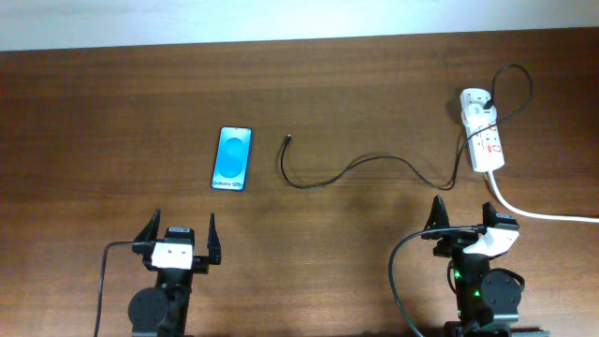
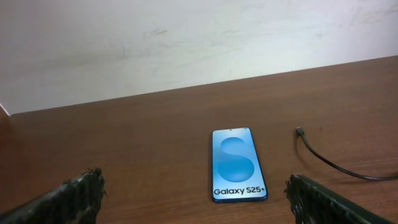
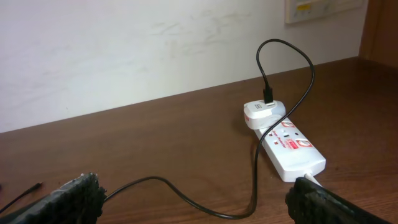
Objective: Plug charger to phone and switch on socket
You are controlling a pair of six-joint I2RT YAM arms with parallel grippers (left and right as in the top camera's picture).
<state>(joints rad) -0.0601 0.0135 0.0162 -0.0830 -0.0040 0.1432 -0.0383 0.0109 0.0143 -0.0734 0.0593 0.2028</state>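
The phone [image 1: 233,157] lies flat on the table with its blue screen up; it also shows in the left wrist view [image 2: 238,163]. The charger cable [image 1: 360,167] snakes from its plug tip [image 1: 286,140], right of the phone, to a white adapter [image 1: 474,100] in the socket strip [image 1: 486,140]. The cable [image 3: 186,196] and the socket [image 3: 291,147] show in the right wrist view. My left gripper [image 1: 178,234] is open and empty, near the front edge below the phone. My right gripper [image 1: 460,221] is open and empty, in front of the socket.
A thick white power cord [image 1: 543,214] runs from the socket strip to the right edge of the table. A pale wall [image 2: 186,43] stands behind the table's far edge. A wooden panel [image 3: 380,28] is at the far right.
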